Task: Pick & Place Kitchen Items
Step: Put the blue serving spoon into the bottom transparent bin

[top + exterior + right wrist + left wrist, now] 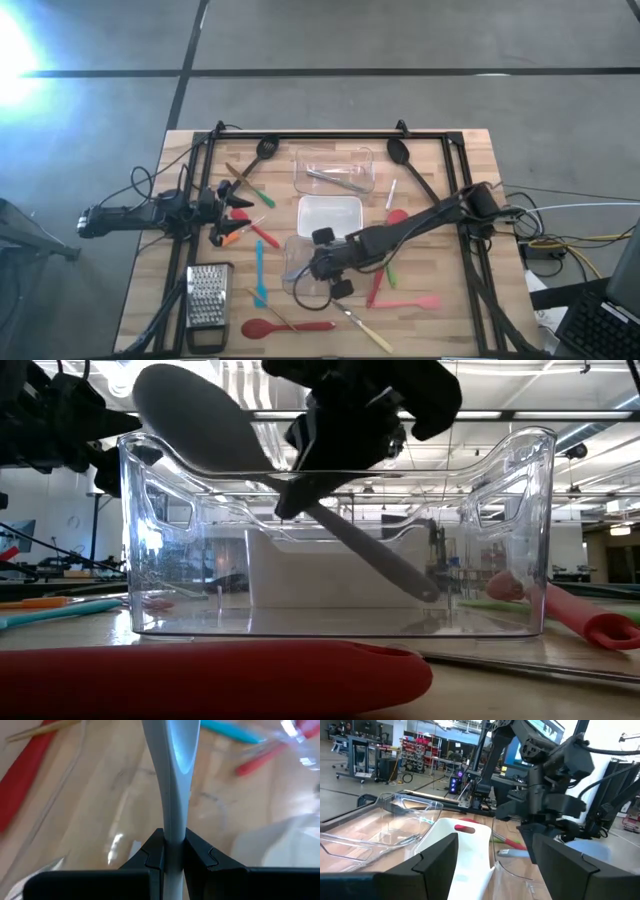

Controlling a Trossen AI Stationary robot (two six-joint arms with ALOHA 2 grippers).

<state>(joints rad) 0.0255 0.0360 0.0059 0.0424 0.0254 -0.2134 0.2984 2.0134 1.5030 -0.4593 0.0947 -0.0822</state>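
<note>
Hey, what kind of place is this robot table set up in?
Probably a robotics lab or workshop in an open industrial hall. The left wrist view shows equipment racks and a computer screen behind the butcher-block table; the low view shows a high ceiling with strip lights.

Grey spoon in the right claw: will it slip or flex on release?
The grey spoon looks rigid, unbent along its handle. Its smooth, slim handle, pinched by the right claw, may pivot. Released over the clear tub, it would probably drop in lightly.

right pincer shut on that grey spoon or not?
Shut. In the right wrist view the right pincer has both fingers pressed against the slim grey plastic spoon; the low view shows it hanging over the clear plastic tub.
</note>
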